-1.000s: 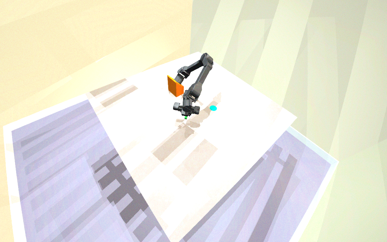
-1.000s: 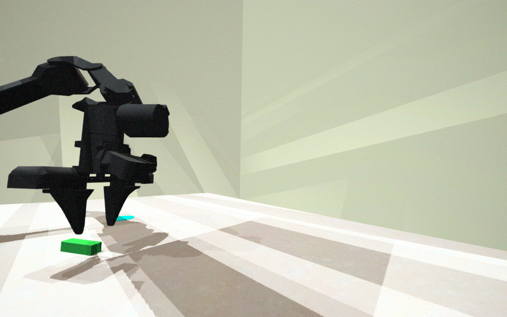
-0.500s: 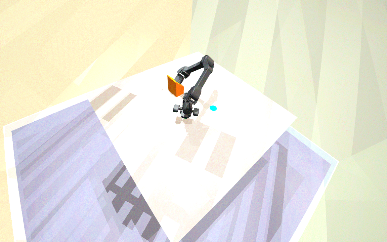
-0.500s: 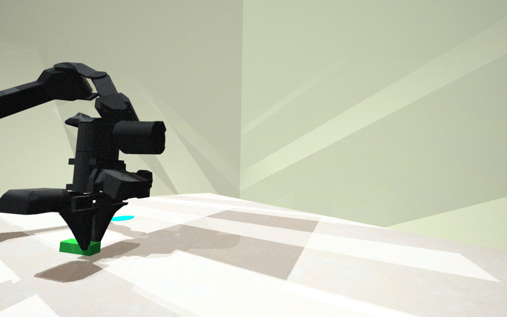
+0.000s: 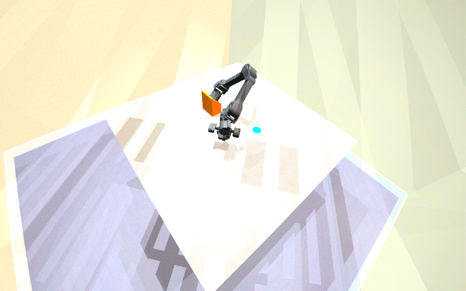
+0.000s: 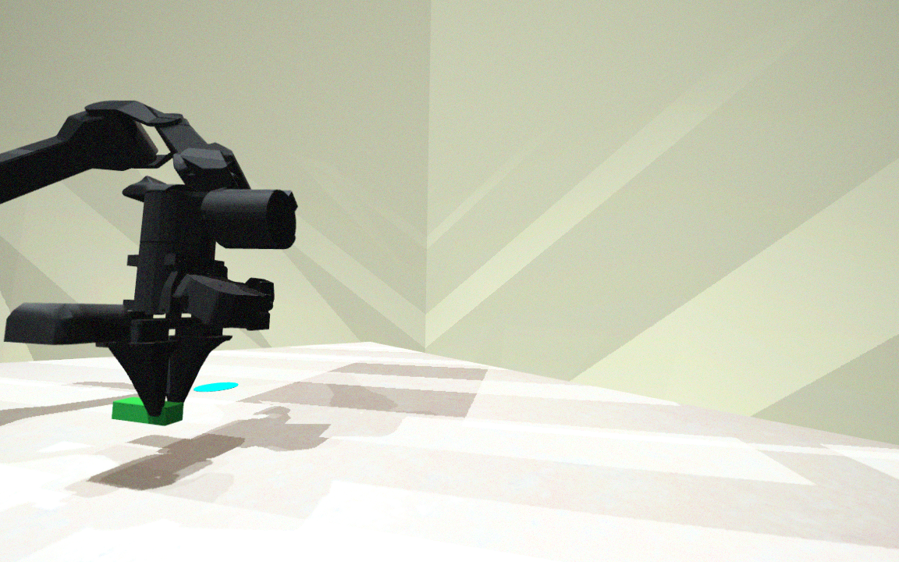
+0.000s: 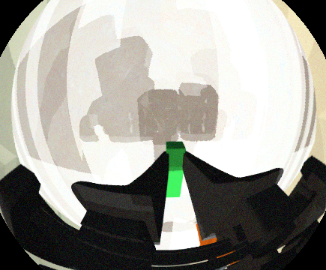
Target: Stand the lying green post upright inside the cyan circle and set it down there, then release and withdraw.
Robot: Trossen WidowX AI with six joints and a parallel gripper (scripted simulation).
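Observation:
My gripper point(image 6: 161, 407) point(image 7: 174, 155) points straight down and is shut on the green post point(image 6: 129, 410) point(image 7: 174, 184), with one finger on each of its long sides. The post lies level between the fingertips, a little above the table. In the top view the gripper's body hides nearly all of it. The flat cyan circle point(image 5: 256, 129) point(image 6: 216, 387) has nothing standing on it. It lies to the right of the gripper in the top view and behind it in the exterior view. The wrist view does not show the circle.
An orange block point(image 5: 211, 104) point(image 7: 207, 242) with a sloped face stands near the arm's base, on the far side from the circle. The white table point(image 5: 191, 188) point(image 6: 578, 517) carries broad shadows. Its far corner lies behind the arm's raised elbow in the top view.

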